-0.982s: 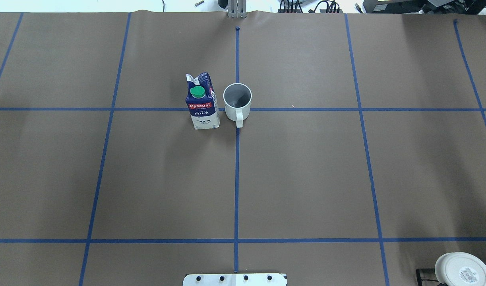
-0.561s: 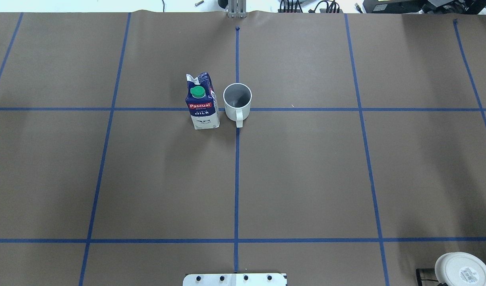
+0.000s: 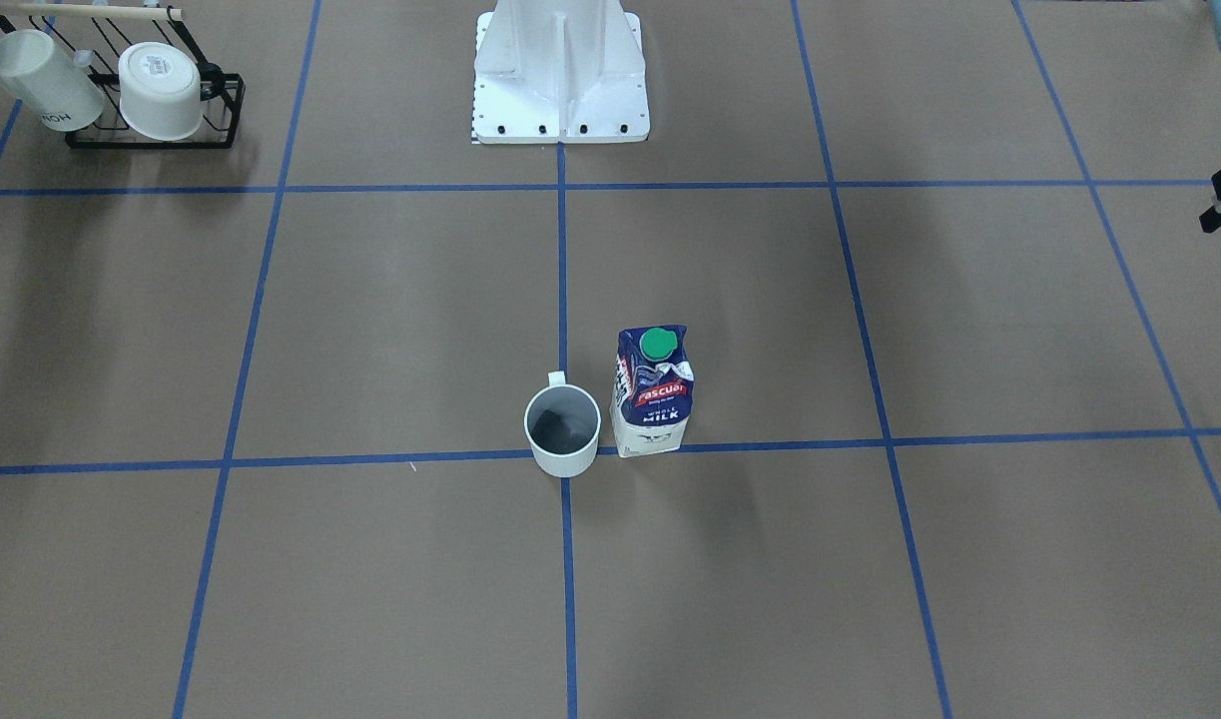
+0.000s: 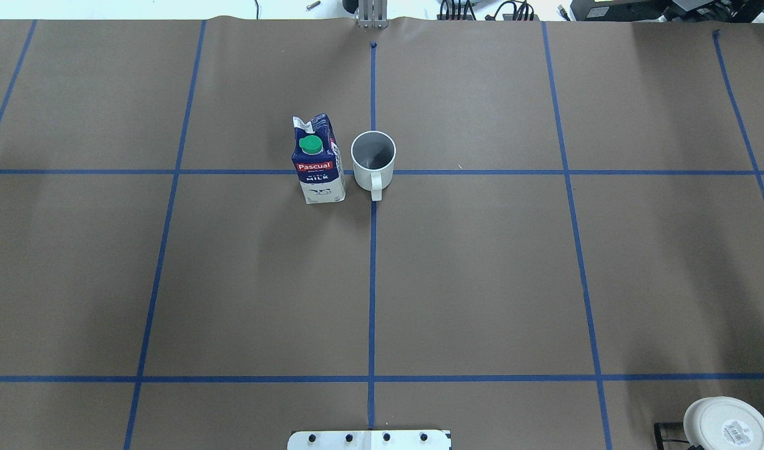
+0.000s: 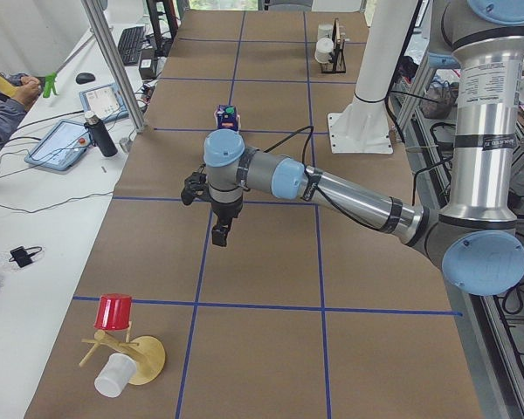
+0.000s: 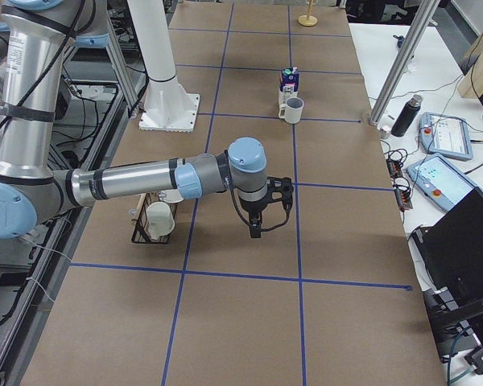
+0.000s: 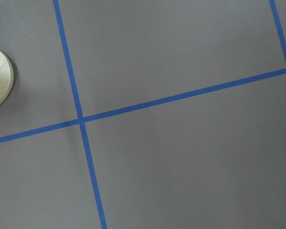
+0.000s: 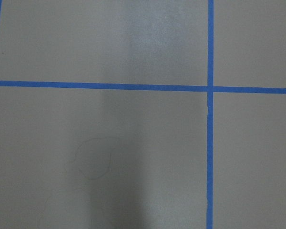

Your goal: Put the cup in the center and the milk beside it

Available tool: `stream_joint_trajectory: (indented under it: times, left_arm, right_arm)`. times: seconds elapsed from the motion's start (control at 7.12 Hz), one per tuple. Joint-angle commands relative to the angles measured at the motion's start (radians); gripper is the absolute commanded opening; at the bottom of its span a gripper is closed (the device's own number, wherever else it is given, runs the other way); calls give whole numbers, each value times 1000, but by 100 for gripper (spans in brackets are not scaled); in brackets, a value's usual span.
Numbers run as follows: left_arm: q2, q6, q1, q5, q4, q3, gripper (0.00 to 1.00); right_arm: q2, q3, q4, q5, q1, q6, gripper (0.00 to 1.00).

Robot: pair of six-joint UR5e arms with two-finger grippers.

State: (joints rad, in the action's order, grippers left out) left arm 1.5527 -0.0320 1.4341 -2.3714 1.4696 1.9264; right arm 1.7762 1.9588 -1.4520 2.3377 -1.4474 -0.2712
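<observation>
The cup stands upright on the crossing of the blue centre lines, handle towards the robot; it also shows in the front view. The milk stands upright close beside it, on the robot's left, apart from it. Both arms are away from them. My left gripper hangs over the table's left part and my right gripper over the right part. I cannot tell whether they are open or shut. The wrist views show bare table and, in the left one, the mug tree's wooden base.
A black wire rack with two white mugs stands near the robot's right; one mug's base shows in the overhead view. A wooden mug tree with a red cup stands at the left end. The robot base sits mid-rear.
</observation>
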Motion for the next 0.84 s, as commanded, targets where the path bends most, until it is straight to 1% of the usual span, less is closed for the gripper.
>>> stream_joint_trajectory:
  times: [0.0, 0.14, 0.7]
  left_arm:
    - [6, -8, -1, -17, -3, -10, 98]
    - [4, -8, -1, -19, 4, -32, 98]
    - [6, -8, -1, -19, 5, -3, 98]
  right_arm:
    - [-58, 5, -89, 0, 36, 1, 100]
    - [-85, 9, -150, 2, 33, 15, 100]
    - [-78, 20, -153, 2, 32, 20, 100]
